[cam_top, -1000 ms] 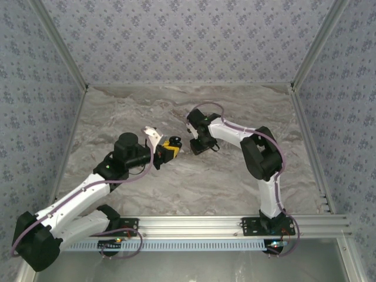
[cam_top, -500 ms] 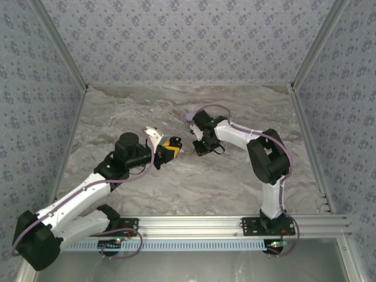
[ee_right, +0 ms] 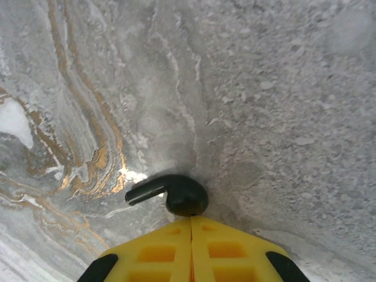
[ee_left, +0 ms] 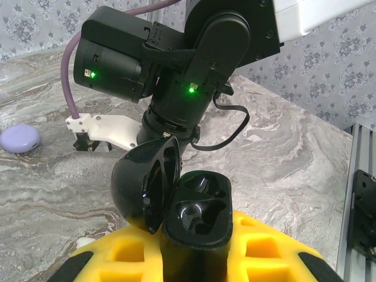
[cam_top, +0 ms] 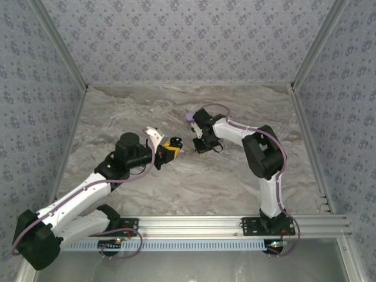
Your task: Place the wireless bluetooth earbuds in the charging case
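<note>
The black charging case [ee_left: 197, 217] stands upright between the yellow pads [ee_left: 264, 247] of my left gripper [cam_top: 170, 148], which is shut on it. Its lid [ee_left: 144, 185] hangs open to the left and both wells look empty. One black earbud [ee_right: 176, 192] lies on the marble, its stem pointing left and its round head right against the tips of my right gripper [ee_right: 191, 218]. That gripper's yellow pads [ee_right: 229, 249] meet with no gap between them. From above, the right gripper [cam_top: 200, 147] points down at the table just right of the case [cam_top: 174, 143].
A small lilac oval case [cam_top: 189, 117] lies on the marble behind the right gripper, also at the left of the left wrist view [ee_left: 20, 138]. The right arm's black wrist [ee_left: 176, 64] stands beyond the open case, reaching down to the table. Patterned walls enclose the table.
The right gripper has closed from partly open to shut, and its wrist has shifted slightly over the table near the case. The left arm and the case have held still.
</note>
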Robot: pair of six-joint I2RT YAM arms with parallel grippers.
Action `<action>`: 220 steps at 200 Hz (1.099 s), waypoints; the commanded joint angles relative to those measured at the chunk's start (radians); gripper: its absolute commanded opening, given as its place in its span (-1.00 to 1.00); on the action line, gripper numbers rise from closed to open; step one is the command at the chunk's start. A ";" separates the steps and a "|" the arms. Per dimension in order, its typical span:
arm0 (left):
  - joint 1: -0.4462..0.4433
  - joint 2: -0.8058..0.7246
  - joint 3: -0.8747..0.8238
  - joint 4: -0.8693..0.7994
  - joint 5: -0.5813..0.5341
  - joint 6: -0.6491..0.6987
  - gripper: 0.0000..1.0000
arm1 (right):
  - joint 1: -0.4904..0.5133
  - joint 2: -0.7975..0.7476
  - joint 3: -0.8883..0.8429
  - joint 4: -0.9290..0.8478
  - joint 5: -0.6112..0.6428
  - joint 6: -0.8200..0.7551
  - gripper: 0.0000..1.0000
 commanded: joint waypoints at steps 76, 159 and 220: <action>-0.006 0.002 0.032 0.013 -0.006 0.019 -0.62 | 0.002 0.062 0.091 -0.039 0.049 -0.012 -0.72; -0.005 -0.005 0.032 0.008 -0.007 0.020 -0.62 | 0.011 0.046 0.128 -0.059 0.061 -0.008 -0.70; -0.007 -0.015 0.032 0.003 -0.008 0.022 -0.62 | 0.007 -0.024 0.138 -0.081 0.023 -0.010 -0.56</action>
